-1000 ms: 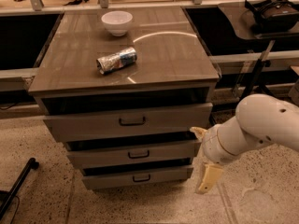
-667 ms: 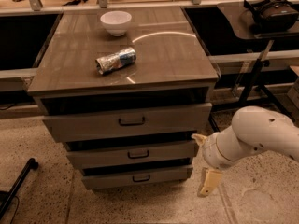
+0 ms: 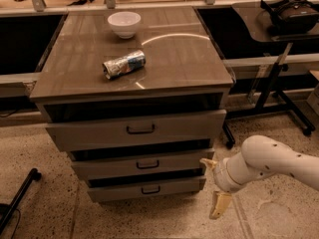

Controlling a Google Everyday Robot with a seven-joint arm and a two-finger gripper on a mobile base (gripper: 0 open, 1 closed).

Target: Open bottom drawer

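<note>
The bottom drawer [image 3: 112,192] is the lowest and narrowest of three grey-brown drawer fronts, with a small dark bar handle [image 3: 150,189]. Its front juts out slightly, like the two above it, with a dark gap over it. My gripper [image 3: 213,185] is on the white arm [image 3: 269,164] coming in from the right. It hangs just right of the cabinet's lower right corner, level with the lower two drawers. Its two tan fingers [image 3: 219,205] are spread apart and hold nothing. It is well right of the handle and touches no drawer.
A white bowl [image 3: 124,23] and a crushed can [image 3: 124,64] lie on the cabinet top [image 3: 174,59]. A side table on a black wheeled stand [image 3: 279,78] holding a headset [image 3: 291,11] stands to the right. A black caster leg [image 3: 20,195] is on the floor at left.
The arm and gripper have dropped lower beside the cabinet, from the level of the middle drawer toward the bottom drawer. The drawers have not moved.
</note>
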